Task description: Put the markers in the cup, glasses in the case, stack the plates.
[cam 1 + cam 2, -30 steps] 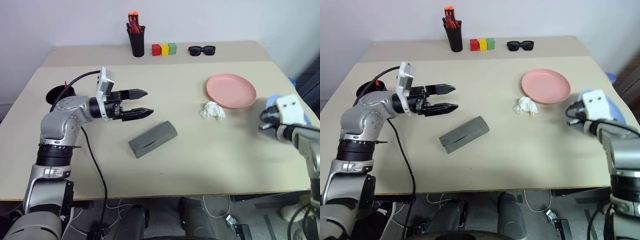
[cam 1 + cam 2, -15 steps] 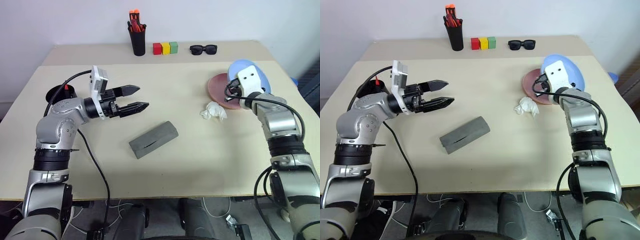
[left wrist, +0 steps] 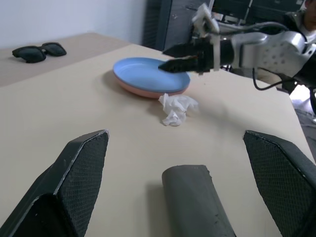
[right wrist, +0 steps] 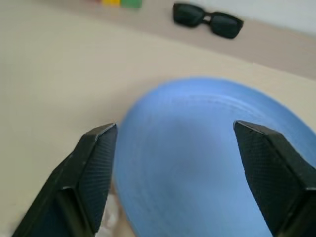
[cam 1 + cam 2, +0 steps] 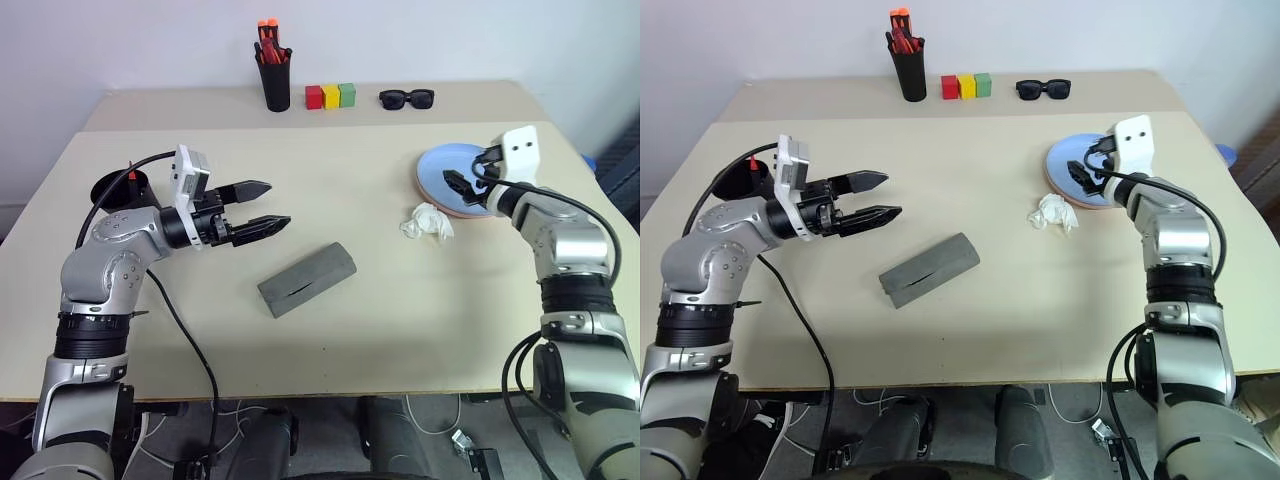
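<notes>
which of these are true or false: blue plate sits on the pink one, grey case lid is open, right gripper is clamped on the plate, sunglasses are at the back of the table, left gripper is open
1. The blue plate lies on the pink plate: true.
2. The grey case is open: false, it lies shut.
3. The right gripper clamps the plate: false, its jaws are apart over it.
4. The sunglasses lie at the table's far edge: true.
5. The left gripper is open: true.

Both tools, left (image 5: 270, 206) and right (image 5: 462, 180), gape wide.
</notes>
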